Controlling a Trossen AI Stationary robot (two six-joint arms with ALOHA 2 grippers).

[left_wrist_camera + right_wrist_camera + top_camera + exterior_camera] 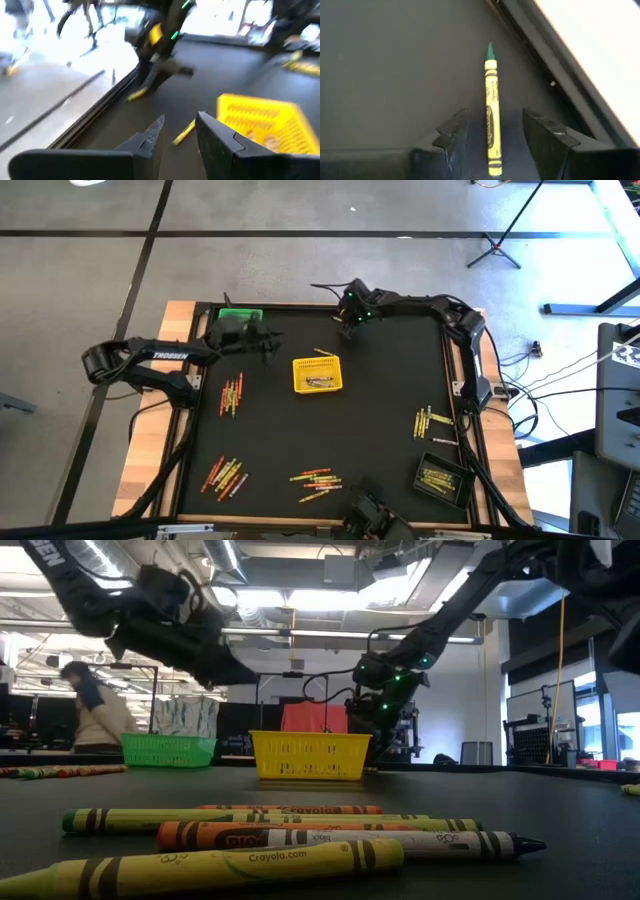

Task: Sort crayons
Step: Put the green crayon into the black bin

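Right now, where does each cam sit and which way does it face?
High: overhead, straight down on the table; both arms show.
Low: table height, level across crayons to the yellow basket; arms enter from above.
Left wrist: past its open fingers toward the yellow basket, also in the high and low views.
Right wrist: down on a green crayon between its open fingers.

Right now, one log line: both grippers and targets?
left gripper: open, empty, near yellow mesh basket | right gripper: open, straddling yellow-wrapped green-tipped crayon on black mat, far edge
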